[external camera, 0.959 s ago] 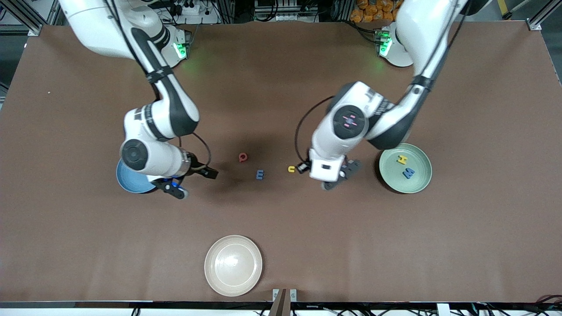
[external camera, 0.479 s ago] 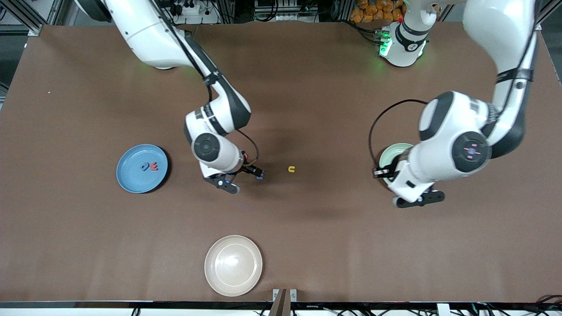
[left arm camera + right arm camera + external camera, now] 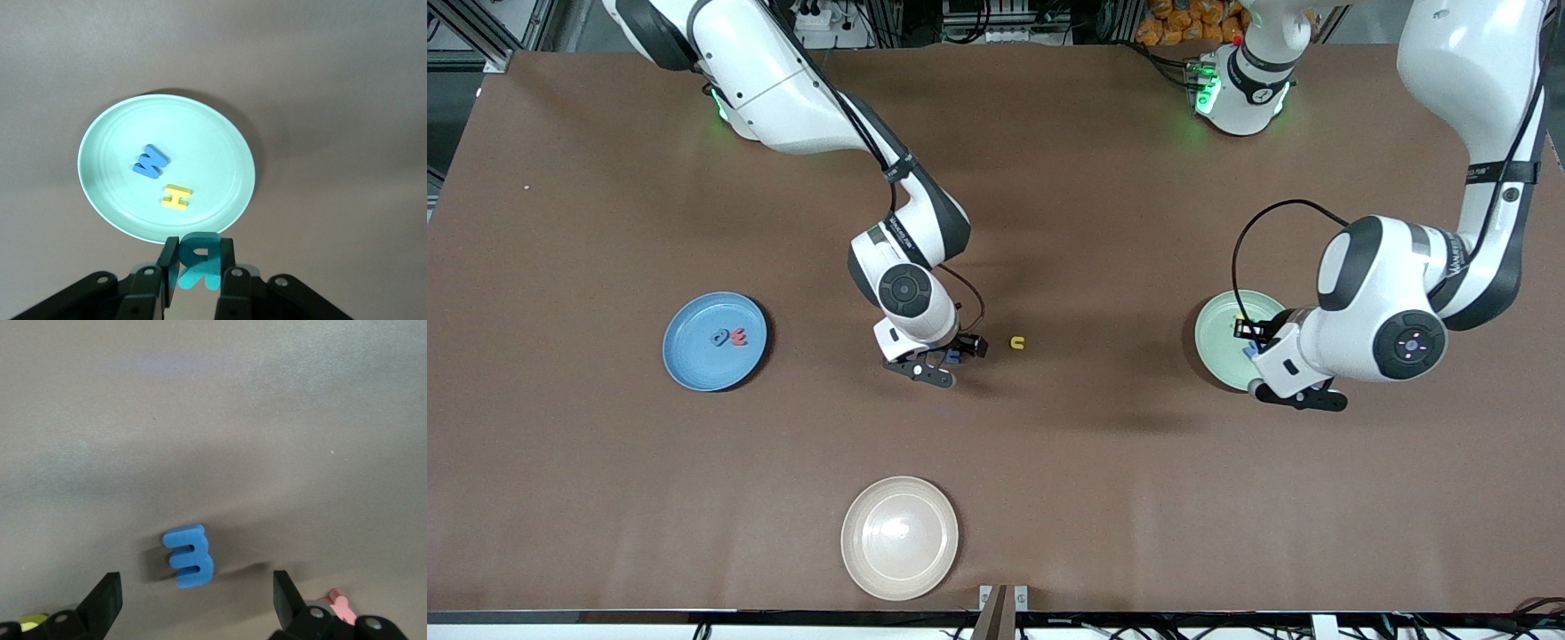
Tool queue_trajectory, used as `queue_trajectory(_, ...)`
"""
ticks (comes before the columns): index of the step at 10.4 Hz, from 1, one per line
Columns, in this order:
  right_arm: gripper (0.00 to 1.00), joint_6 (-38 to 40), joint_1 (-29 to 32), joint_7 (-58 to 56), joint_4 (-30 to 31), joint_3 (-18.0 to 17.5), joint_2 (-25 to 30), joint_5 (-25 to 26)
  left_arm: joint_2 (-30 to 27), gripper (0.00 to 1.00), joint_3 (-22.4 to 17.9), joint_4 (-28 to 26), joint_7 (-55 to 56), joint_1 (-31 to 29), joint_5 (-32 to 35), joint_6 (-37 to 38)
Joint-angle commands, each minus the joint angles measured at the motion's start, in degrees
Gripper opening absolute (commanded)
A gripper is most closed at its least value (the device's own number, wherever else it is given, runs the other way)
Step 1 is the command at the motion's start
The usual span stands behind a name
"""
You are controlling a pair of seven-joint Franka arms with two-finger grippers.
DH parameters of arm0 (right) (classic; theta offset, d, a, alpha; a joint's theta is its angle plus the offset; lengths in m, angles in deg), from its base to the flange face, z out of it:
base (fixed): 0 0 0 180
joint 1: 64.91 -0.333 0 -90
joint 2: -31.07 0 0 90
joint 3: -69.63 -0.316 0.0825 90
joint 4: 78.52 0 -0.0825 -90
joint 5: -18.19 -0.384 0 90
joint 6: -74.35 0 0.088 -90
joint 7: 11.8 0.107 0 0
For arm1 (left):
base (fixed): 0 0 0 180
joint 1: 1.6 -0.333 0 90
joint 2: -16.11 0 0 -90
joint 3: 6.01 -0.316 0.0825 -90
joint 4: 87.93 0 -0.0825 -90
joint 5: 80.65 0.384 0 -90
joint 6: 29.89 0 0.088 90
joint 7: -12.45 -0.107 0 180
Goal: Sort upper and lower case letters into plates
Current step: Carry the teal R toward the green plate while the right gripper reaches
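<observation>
Carrying a teal R (image 3: 199, 269) clenched in our left gripper (image 3: 195, 275) at the mint plate's (image 3: 230, 143) rim, we risk dropping it outside the plate onto the tabletop (image 3: 1103, 498). Our right gripper (image 3: 193, 600) hangs spread over the blue m (image 3: 189, 555); a skewed descent could nudge it away.

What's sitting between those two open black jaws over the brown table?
A small blue foam letter lies flat on the brown table, between the right gripper's open jaws, in the right wrist view.
</observation>
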Motion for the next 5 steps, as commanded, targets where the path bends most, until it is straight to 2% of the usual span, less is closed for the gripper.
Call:
queue_trajectory(1, 1.00, 0.5, -0.5, 1.0, -2.0, 0.4, -1.2, 0.9, -1.0, 0.00, 0.4, -5.3, -2.9, -1.7, 2.3, -4.8)
queue_trajectory(3, 0.99, -0.2, -0.7, 1.0, -2.0, 0.4, -1.3, 0.9, -1.0, 0.00, -0.6, -12.5, -3.1, -2.5, 2.4, -15.3)
queue_trajectory(5, 0.96, -0.2, -0.7, 0.4, -2.0, 0.4, -1.7, 2.0, 0.4, 0.00, -0.9, -13.7, -3.1, -2.4, 2.7, -18.0)
